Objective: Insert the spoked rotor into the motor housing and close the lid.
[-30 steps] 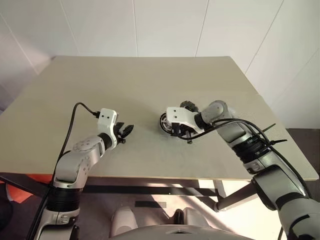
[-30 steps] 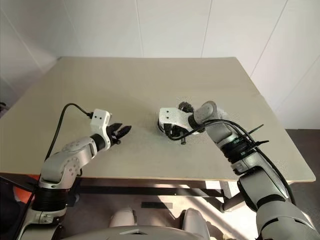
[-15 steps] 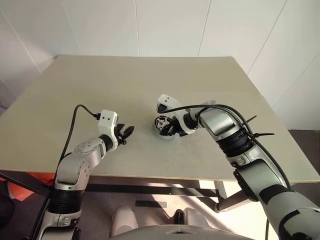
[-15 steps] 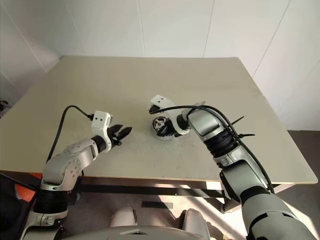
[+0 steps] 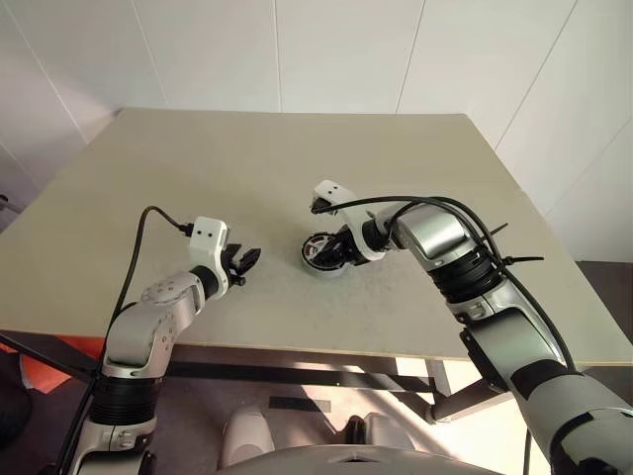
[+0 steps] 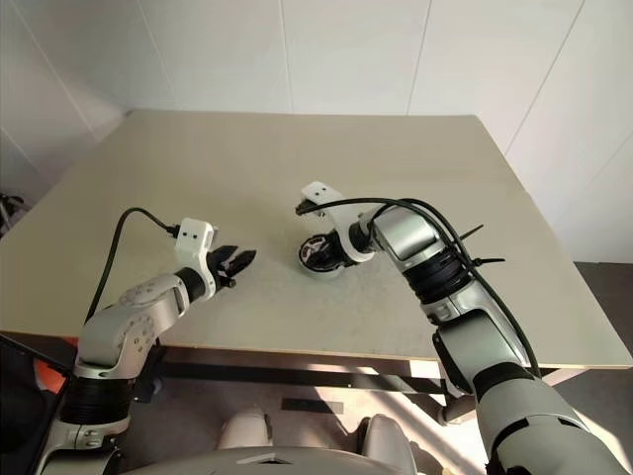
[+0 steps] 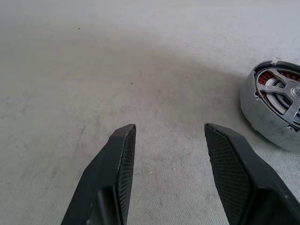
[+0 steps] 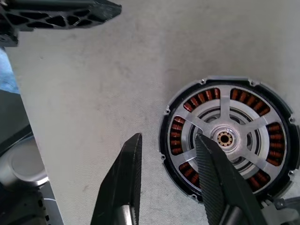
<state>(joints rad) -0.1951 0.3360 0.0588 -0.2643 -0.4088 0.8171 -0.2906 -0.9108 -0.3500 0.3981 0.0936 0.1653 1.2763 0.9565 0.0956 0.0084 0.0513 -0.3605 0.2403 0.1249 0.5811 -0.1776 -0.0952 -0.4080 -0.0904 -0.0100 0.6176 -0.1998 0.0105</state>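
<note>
a: biggest first. we've got the table (image 5: 148, 168), beige, holding everything. right arm reaches in over the middle, left arm parked low on its own side, probably just waiting its turn.

b: then the housing (image 8: 229, 140). sits flat on the table, mid-table, open face up. copper windings round the edge.

a: and the rotor (image 8: 226, 136)? we read it as already seated. the spokes and hub lie inside the winding ring, centred, level as far as we can tell.

b: agreed. so insert looks done, lid step is left. we can't find the lid in these frames.

a: right gripper (image 8: 166, 143) state: fingers apart, nothing between them. one finger is over the housing's rim side, the other over bare table beside it. looks like a release pose, wrist tipped down over the part.

b: left gripper (image 7: 169, 131): fingers apart too, empty, pointing at the table with the housing off to one side, near but not touching.

a: changes now. a second ago the right gripper was closed, hand lying low across the housing, covering most of it. since then the wrist has rolled and pitched over, the camera block is up above the part, and the fingers have spread.

b: housing is more exposed now, the spokes show in the head view. it looks to sit in much the same spot on the table.

a: left arm unchanged, same pose, same gap. whole head view shifted a bit, that's camera, not things.
</note>
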